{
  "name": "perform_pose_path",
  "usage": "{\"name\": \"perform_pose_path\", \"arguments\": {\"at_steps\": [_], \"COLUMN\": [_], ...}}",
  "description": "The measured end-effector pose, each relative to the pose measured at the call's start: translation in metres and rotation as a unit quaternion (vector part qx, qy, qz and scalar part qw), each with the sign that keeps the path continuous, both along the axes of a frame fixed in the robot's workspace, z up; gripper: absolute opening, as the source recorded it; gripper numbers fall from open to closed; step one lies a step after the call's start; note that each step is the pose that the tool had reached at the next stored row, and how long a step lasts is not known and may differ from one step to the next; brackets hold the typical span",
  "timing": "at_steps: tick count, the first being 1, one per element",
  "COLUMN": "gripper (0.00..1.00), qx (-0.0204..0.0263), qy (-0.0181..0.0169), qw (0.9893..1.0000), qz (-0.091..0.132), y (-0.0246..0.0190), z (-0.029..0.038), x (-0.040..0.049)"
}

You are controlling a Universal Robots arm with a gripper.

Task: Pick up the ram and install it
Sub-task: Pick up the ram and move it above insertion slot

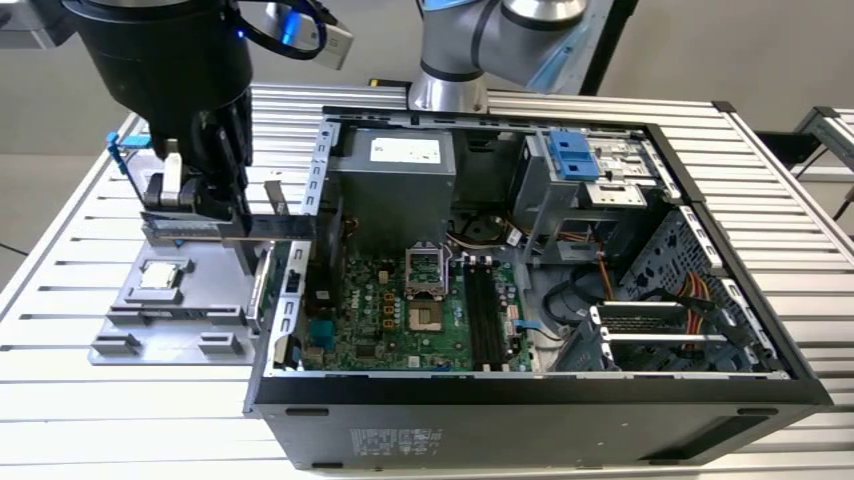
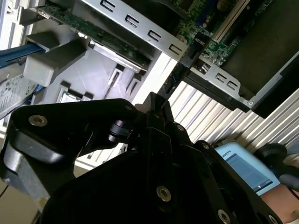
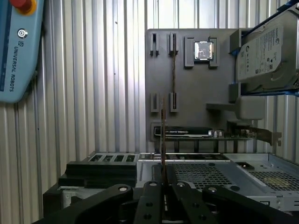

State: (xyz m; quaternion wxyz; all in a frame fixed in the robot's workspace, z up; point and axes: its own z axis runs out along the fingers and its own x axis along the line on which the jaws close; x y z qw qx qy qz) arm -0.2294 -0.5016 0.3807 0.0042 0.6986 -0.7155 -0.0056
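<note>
Ram (image 3: 162,140) clamped edge-on between gripper (image 3: 162,185) fingers, over grey parts tray (image 3: 196,93), beside open computer case (image 1: 534,395) on slatted table (image 1: 80,400).

Ribbed aluminium table (image 1: 80,400) before a plain grey wall (image 1: 721,50), pale floor (image 1: 34,200) alongside.

The computer case (image 1: 534,420) stands on the worktop (image 1: 80,400). The parts tray (image 1: 147,320) lies just beside it, on the exterior view's left, with the processor chip (image 1: 160,277) on it. Above the tray hangs the claw (image 1: 200,205), the ram (image 3: 163,135) clamped edge-on in it. The motherboard (image 1: 400,320) lies flat inside the case.
</note>
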Motion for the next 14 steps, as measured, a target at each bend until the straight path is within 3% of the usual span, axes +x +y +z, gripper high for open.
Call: {"name": "perform_pose_path", "arguments": {"at_steps": [14], "gripper": [0.0], "qx": [0.0001], "qy": [0.0], "qw": [1.0], "qz": [0.0], "y": [0.0], "z": [-0.0001], "x": [0.0174]}}
